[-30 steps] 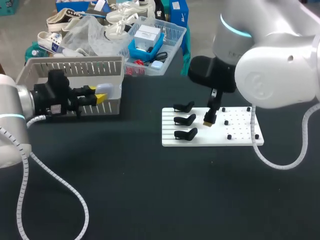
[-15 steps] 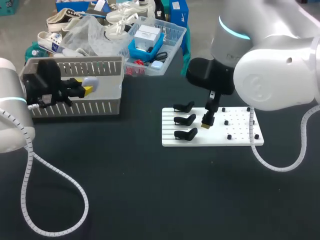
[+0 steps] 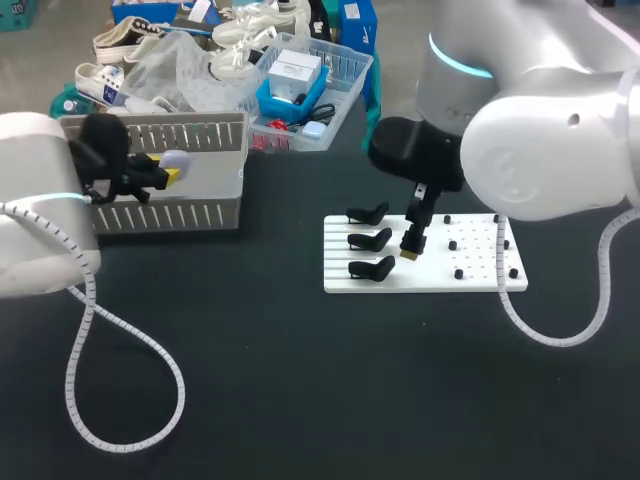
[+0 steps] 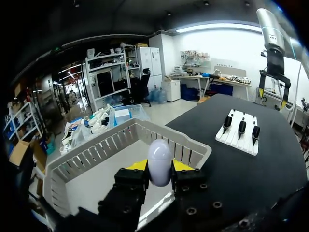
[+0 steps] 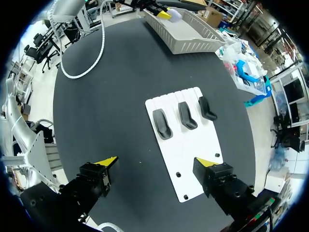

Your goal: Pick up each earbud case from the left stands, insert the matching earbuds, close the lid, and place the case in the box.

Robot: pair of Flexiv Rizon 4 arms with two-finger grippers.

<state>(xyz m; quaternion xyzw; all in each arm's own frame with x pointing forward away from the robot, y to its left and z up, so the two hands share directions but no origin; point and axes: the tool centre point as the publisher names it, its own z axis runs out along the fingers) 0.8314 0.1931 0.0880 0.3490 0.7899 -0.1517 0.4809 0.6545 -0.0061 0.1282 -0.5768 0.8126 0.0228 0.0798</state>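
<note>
A white egg-shaped earbud case (image 3: 176, 159) sits between the yellow tips of my left gripper (image 3: 170, 172), which is shut on it above the slatted grey box (image 3: 190, 214). In the left wrist view the case (image 4: 160, 161) hangs over the box's inside (image 4: 91, 162), lid closed. My right gripper (image 3: 410, 246) hangs open over the white board (image 3: 482, 281), just right of three bare black stands (image 3: 371, 240). In the right wrist view the stands (image 5: 187, 115) lie ahead of its wide-open fingers (image 5: 107, 162), with the board (image 5: 190, 159) below.
Small black pegs (image 3: 458, 272) dot the right half of the board. My left arm's white cable (image 3: 150, 400) loops over the dark tabletop at the front left. The box stands at the table's back left corner.
My left gripper has carried the case to the left and further back, from in front of the box wall to over the box. The right gripper has drifted slightly left.
</note>
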